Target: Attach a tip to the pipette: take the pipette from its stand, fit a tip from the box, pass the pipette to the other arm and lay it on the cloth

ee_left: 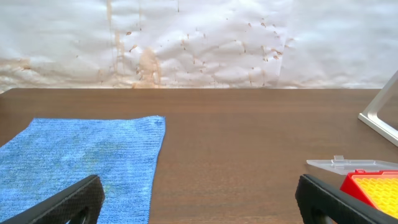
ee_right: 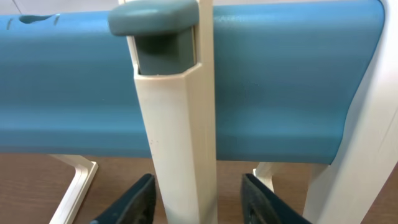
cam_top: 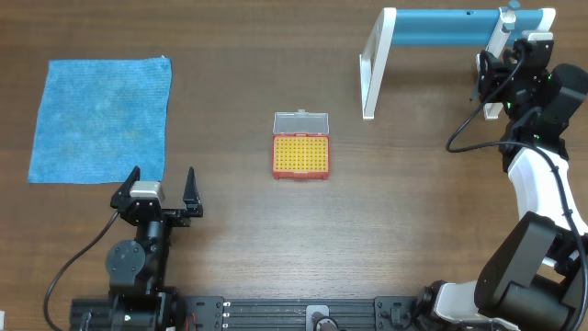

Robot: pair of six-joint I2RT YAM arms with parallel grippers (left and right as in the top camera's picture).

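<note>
The right gripper (ee_right: 198, 182) is being held spread, one finger on either side of the pipette (ee_right: 177, 124), with a narrow gap showing at one finger, so nothing is being pinched. The pipette, cream with a grey cap, is being carried upright against the blue bar of the stand (cam_top: 441, 28) at the table's (cam_top: 395, 230) far right corner. The tip box (cam_top: 300, 156) is being kept mid-table with its clear lid thrown open, well apart from the stand. The left gripper (cam_top: 163, 175) is likewise being held spread and empty, well above the table just beside the near right corner of the blue cloth (cam_top: 101, 119).
</note>
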